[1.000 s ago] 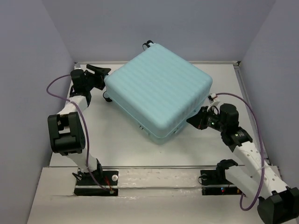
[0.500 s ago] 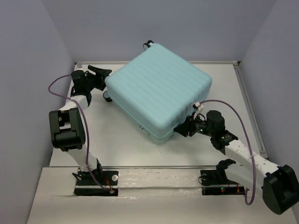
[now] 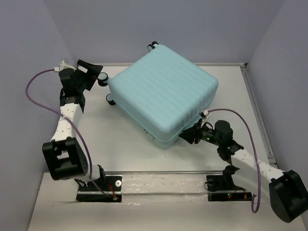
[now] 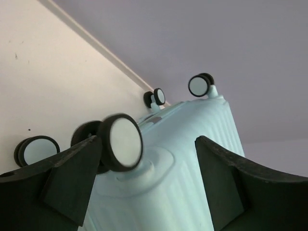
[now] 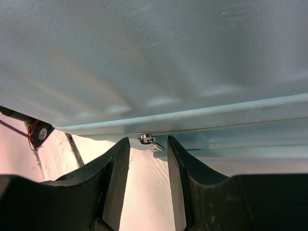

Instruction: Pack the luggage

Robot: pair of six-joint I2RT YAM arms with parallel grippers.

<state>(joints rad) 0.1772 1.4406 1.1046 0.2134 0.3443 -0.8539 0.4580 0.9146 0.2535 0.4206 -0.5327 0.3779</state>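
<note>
The luggage [image 3: 163, 94] is laid flat and closed on the bench [image 3: 120, 149], turned cornerwise. The right fingers [image 5: 113, 183] are held narrowly apart and empty at its near corner, with the zip pull [image 5: 148, 140] just ahead of the gap on the crosswise seam. The left fingers [image 4: 72, 178] are spread wide beside a wheel [image 4: 122, 142]. Bare bench is seen toward the bases.

Left arm [image 3: 66, 120] and right arm [image 3: 252, 161]: white tube links, chunky black joint housings. A purple cable [image 3: 32, 89] loops along each, with a white plug at the wrist end. Black base plates [image 3: 89, 194]. Fingers [image 4: 67, 178] are matte black wedges.
</note>
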